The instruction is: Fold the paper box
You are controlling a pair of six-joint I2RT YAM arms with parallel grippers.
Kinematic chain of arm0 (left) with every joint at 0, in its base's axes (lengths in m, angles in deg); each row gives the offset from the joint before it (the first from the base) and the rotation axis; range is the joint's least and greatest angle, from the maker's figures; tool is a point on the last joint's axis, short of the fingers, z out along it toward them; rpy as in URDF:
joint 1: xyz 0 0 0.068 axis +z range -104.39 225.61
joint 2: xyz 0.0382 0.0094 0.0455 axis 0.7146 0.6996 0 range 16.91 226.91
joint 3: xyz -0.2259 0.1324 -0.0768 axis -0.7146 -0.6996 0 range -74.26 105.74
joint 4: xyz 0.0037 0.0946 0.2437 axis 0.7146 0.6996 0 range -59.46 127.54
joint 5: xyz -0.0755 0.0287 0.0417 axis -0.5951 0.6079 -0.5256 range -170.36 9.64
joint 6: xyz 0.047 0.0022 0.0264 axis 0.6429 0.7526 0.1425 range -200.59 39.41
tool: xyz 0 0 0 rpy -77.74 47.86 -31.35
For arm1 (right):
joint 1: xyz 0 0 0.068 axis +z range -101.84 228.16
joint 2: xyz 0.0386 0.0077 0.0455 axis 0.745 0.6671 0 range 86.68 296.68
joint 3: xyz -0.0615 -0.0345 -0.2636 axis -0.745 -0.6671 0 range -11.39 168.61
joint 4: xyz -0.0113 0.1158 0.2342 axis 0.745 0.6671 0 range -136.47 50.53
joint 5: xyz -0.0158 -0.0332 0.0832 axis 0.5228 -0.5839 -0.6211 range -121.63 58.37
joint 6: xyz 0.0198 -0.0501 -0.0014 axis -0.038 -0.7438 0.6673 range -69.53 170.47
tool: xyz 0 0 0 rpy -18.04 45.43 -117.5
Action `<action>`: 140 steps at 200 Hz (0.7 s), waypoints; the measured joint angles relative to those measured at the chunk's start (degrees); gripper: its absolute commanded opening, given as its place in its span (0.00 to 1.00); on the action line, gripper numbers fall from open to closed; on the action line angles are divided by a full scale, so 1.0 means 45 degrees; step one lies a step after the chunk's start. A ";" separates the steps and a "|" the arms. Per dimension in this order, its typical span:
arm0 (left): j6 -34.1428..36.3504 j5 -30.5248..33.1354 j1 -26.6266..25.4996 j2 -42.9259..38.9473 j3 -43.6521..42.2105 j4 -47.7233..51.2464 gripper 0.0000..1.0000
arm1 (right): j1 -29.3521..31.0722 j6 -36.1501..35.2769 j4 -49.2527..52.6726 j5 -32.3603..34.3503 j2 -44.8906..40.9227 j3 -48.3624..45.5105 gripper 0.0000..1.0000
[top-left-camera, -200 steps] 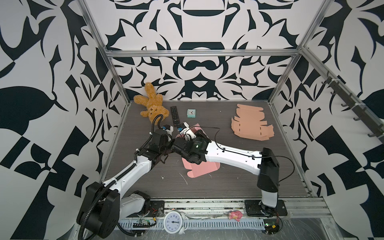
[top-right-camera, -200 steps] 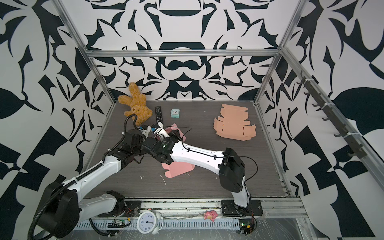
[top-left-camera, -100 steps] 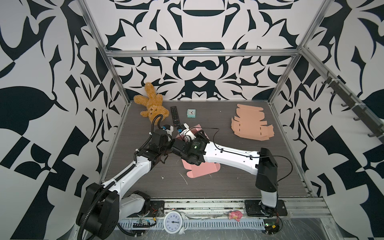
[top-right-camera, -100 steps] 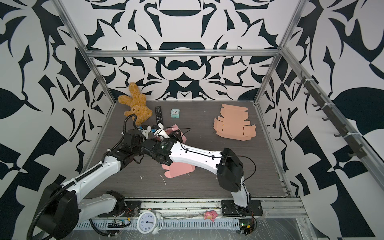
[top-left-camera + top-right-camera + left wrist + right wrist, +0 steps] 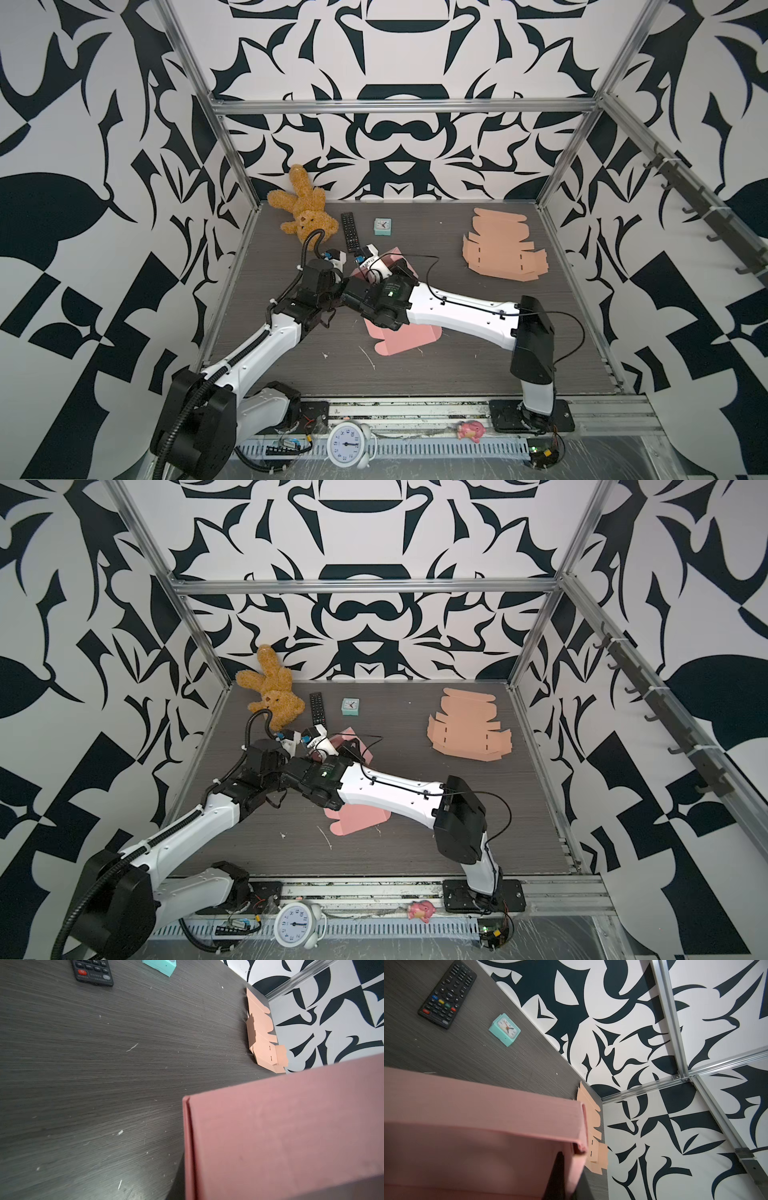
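Pink paper box [image 5: 405, 338] sits centre-left on tabletop [image 5: 457, 374], partly folded, mostly under the right arm. Left tool [image 5: 337, 261] & right tool [image 5: 371, 262] are both closed, side by side at box's upper edge; can't tell if either pinches it. Flat tan cardboard [image 5: 503, 249] is upper right, well apart.

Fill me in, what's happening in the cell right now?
Both arms are on the pink paper box. The left gripper and right gripper are shut, close together at its raised far end; whether they pinch the card is hidden. Its near flaps lie flat, so folding is unfinished. Tan box blanks lie untouched at far right.
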 measured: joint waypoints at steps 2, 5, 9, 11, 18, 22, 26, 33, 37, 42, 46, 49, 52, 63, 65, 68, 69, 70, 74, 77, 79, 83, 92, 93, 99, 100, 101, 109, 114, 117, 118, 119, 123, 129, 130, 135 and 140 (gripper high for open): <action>0.0000 0.0010 0.0000 0.0000 0.0000 0.0005 0.08 | 0.0005 0.0005 0.0019 0.0005 0.0019 0.0024 0.06; 0.0000 0.0019 0.0000 0.0000 -0.0010 0.0010 0.08 | 0.0010 0.0010 0.0034 0.0015 0.0053 0.0049 0.06; 0.0000 0.0044 0.0000 0.0000 -0.0024 0.0005 0.08 | 0.0010 0.0029 0.0053 0.0019 0.0083 0.0078 0.08; -0.0005 0.0053 0.0000 0.0000 -0.0034 0.0010 0.08 | 0.0010 0.0039 0.0063 0.0019 0.0102 0.0083 0.09; -0.0005 0.0083 0.0000 0.0000 -0.0073 0.0000 0.08 | 0.0019 0.0053 0.0092 0.0019 0.0136 0.0092 0.11; -0.0005 0.0107 0.0000 0.0000 -0.0097 0.0000 0.08 | 0.0029 0.0073 0.0102 0.0010 0.0146 0.0092 0.13; -0.0005 0.0107 0.0000 0.0000 -0.0121 -0.0005 0.08 | 0.0034 0.0068 0.0131 0.0000 0.0155 0.0092 0.15; -0.0005 0.0151 0.0000 0.0000 -0.0146 -0.0005 0.07 | 0.0053 0.0068 0.0175 -0.0044 0.0160 0.0092 0.18; 0.0000 0.0165 0.0000 0.0000 -0.0146 -0.0010 0.08 | 0.0068 0.0058 0.0194 -0.0102 0.0160 0.0092 0.20; 0.0000 0.0194 0.0000 0.0000 -0.0146 -0.0024 0.07 | 0.0083 0.0063 0.0219 -0.0146 0.0160 0.0092 0.22; 0.0000 0.0214 -0.0005 -0.0005 -0.0146 -0.0058 0.07 | 0.0097 -0.0005 0.0228 -0.0185 0.0155 0.0087 0.24; 0.0000 0.0233 -0.0005 -0.0005 -0.0146 -0.0068 0.07 | 0.0112 0.0053 0.0219 -0.0214 0.0151 0.0083 0.25; 0.0000 0.0257 -0.0005 -0.0005 -0.0146 -0.0087 0.08 | 0.0131 -0.0015 0.0214 -0.0238 0.0146 0.0078 0.27; 0.0005 0.0321 -0.0010 -0.0005 -0.0146 -0.0131 0.08 | 0.0194 0.0024 0.0136 -0.0340 0.0107 -0.0015 0.31; 0.0005 0.0325 -0.0010 -0.0005 -0.0146 -0.0141 0.08 | 0.0199 -0.0024 0.0126 -0.0359 0.0097 -0.0034 0.31; 0.0005 0.0340 -0.0015 -0.0005 -0.0146 -0.0151 0.07 | 0.0214 0.0024 0.0112 -0.0379 0.0083 -0.0078 0.32; 0.0005 0.0345 -0.0015 -0.0005 -0.0146 -0.0151 0.07 | 0.0214 0.0039 0.0097 -0.0384 0.0078 -0.0092 0.32; 0.0005 0.0350 -0.0015 -0.0005 -0.0146 -0.0155 0.07 | 0.0223 0.0019 0.0087 -0.0403 0.0068 -0.0112 0.33; 0.0005 0.0359 -0.0015 -0.0005 -0.0151 -0.0160 0.07 | 0.0238 0.0000 0.0068 -0.0418 0.0053 -0.0175 0.33; 0.0010 0.0374 -0.0015 0.0000 -0.0151 -0.0165 0.07 | 0.0257 0.0015 0.0034 -0.0447 0.0029 -0.0223 0.34; 0.0010 0.0389 -0.0015 0.0000 -0.0151 -0.0170 0.07 | 0.0267 -0.0029 0.0019 -0.0471 0.0015 -0.0262 0.34; 0.0015 0.0403 -0.0015 0.0000 -0.0155 -0.0170 0.07 | 0.0287 0.0000 -0.0034 -0.0505 -0.0024 -0.0340 0.35; 0.0015 0.0442 -0.0015 0.0000 -0.0160 -0.0170 0.07 | 0.0316 -0.0015 -0.0189 -0.0602 -0.0126 -0.0554 0.37; 0.0015 0.0447 -0.0015 0.0000 -0.0160 -0.0170 0.07 | 0.0321 -0.0029 -0.0194 -0.0607 -0.0136 -0.0573 0.38; 0.0024 0.0466 -0.0019 0.0010 -0.0160 -0.0180 0.07 | 0.0350 -0.0039 -0.0340 -0.0680 -0.0243 -0.0743 0.39; 0.0024 0.0471 -0.0024 0.0010 -0.0160 -0.0180 0.07 | 0.0350 -0.0039 -0.0350 -0.0690 -0.0257 -0.0758 0.39; 0.0024 0.0471 -0.0024 0.0010 -0.0160 -0.0185 0.07 | 0.0355 -0.0024 -0.0359 -0.0695 -0.0272 -0.0777 0.39; 0.0063 0.0486 -0.0039 0.0015 -0.0160 -0.0194 0.07 | 0.0398 -0.0010 -0.0515 -0.0816 -0.0427 -0.0986 0.42; 0.0087 0.0491 -0.0049 0.0015 -0.0160 -0.0204 0.07 | 0.0432 -0.0039 -0.0612 -0.0889 -0.0534 -0.1112 0.43; 0.0112 0.0495 -0.0058 0.0015 -0.0160 -0.0209 0.07 | 0.0457 0.0015 -0.0661 -0.0942 -0.0612 -0.1190 0.43; 0.0117 0.0495 -0.0063 0.0015 -0.0160 -0.0209 0.07 | 0.0466 0.0019 -0.0709 -0.0981 -0.0656 -0.1239 0.44; 0.0117 0.0495 -0.0063 0.0015 -0.0160 -0.0214 0.07 | 0.0471 0.0000 -0.0729 -0.0991 -0.0675 -0.1258 0.44; 0.0126 0.0495 -0.0078 0.0015 -0.0160 -0.0219 0.07 | 0.0495 0.0015 -0.0816 -0.1078 -0.0797 -0.1379 0.45; 0.0160 0.0491 -0.0102 0.0015 -0.0160 -0.0233 0.07 | 0.0549 0.0019 -0.0947 -0.1253 -0.1005 -0.1588 0.47; 0.0165 0.0491 -0.0102 0.0015 -0.0160 -0.0233 0.07 | 0.0554 0.0034 -0.0981 -0.1302 -0.1059 -0.1637 0.47; 0.0180 0.0486 -0.0117 0.0015 -0.0160 -0.0257 0.07 | 0.0593 0.0015 -0.1073 -0.1438 -0.1219 -0.1773 0.48; 0.0214 0.0486 -0.0126 0.0015 -0.0160 -0.0306 0.07 | 0.0627 0.0039 -0.1185 -0.1622 -0.1399 -0.1919 0.49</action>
